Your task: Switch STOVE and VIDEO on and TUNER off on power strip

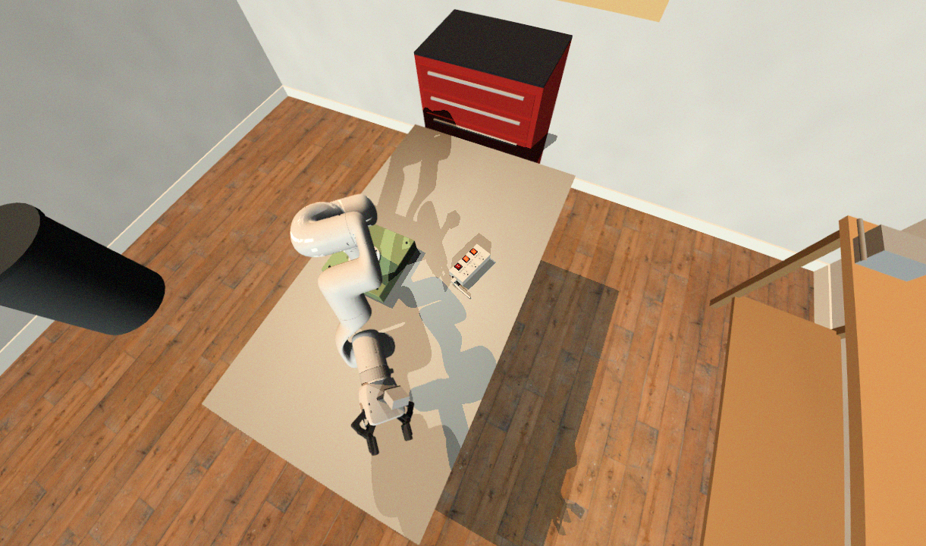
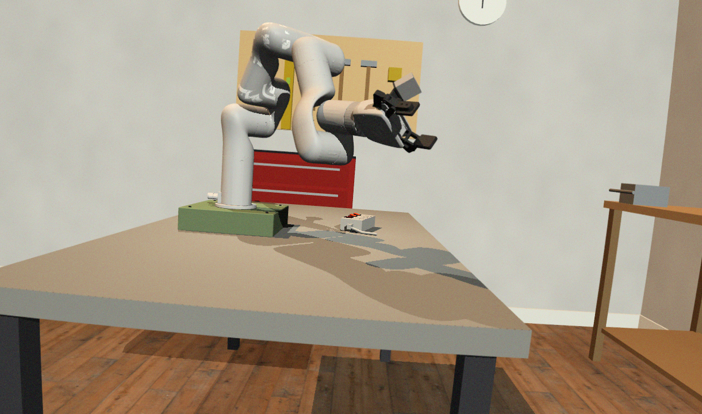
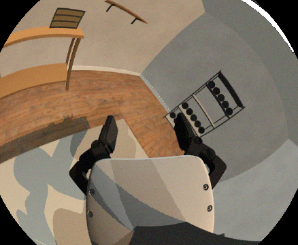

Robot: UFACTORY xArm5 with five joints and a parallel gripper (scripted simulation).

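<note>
A small white power strip (image 1: 472, 263) lies flat on the table, to the right of the arm's green base (image 1: 378, 266). It has three red-orange rocker switches on top and a short cable at its near end. It also shows in the exterior view (image 2: 357, 221). The labels are too small to read, and I cannot tell the switch positions. My gripper (image 1: 388, 436) is open and empty, held high above the table's near part, far from the strip. It shows in the exterior view (image 2: 417, 133) and in the wrist view (image 3: 145, 129), where the strip is out of sight.
A red drawer cabinet (image 1: 491, 84) stands against the wall behind the table. A wooden side table (image 2: 662, 267) with a small grey box (image 2: 646, 194) stands at the right. A dark cylinder (image 1: 58, 271) juts in at the left of the top view.
</note>
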